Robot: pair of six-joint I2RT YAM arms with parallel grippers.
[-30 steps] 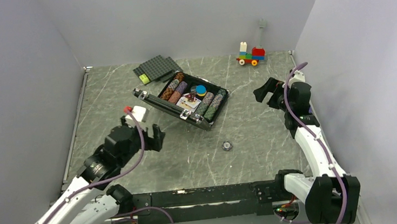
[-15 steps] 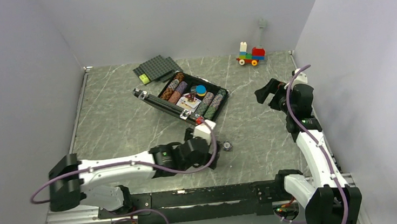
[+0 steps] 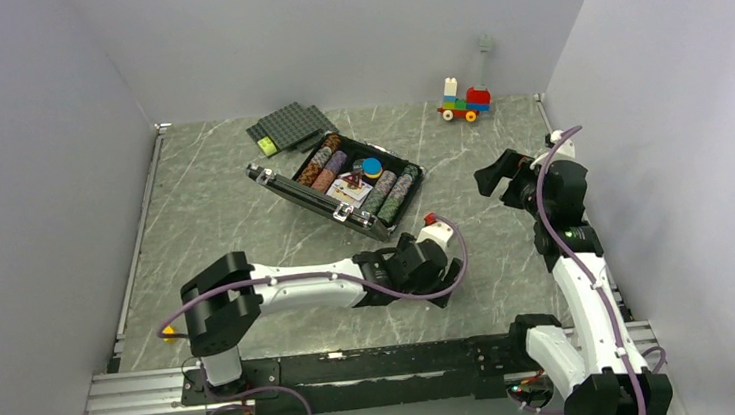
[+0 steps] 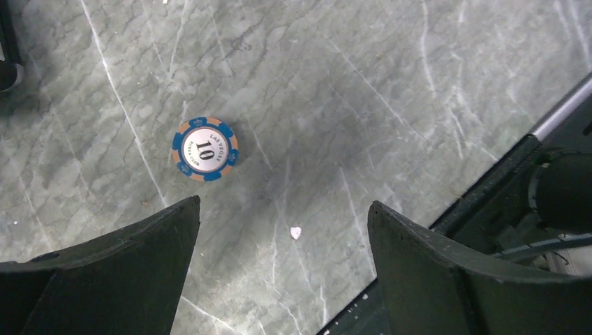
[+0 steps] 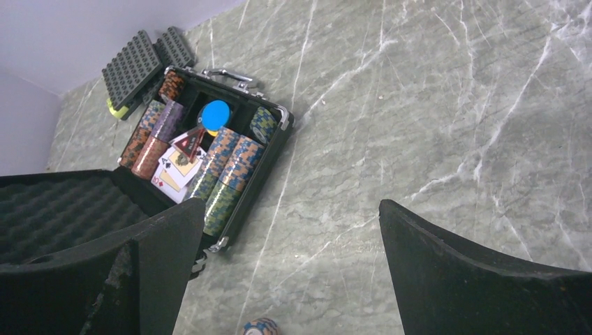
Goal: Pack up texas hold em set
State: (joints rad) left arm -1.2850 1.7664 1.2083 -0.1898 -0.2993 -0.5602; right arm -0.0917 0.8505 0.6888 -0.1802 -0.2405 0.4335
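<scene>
The black briefcase lies open at the table's centre back, with chip rows, cards and a blue disc inside. In the right wrist view the case shows its foam lid open at the left. One loose blue and orange "10" chip lies on the table just ahead and left of my open, empty left gripper. In the top view my left arm covers that chip, and the gripper is near the front centre. My right gripper is open and empty, to the right of the case.
Dark grey studded baseplates lie behind the case. A colourful brick toy car stands at the back right. The front rail runs close to my left gripper. The loose chip also shows at the right wrist view's bottom edge.
My left arm has swung from the left side across to the front centre and now hangs over the loose chip. My right gripper has shifted slightly.
</scene>
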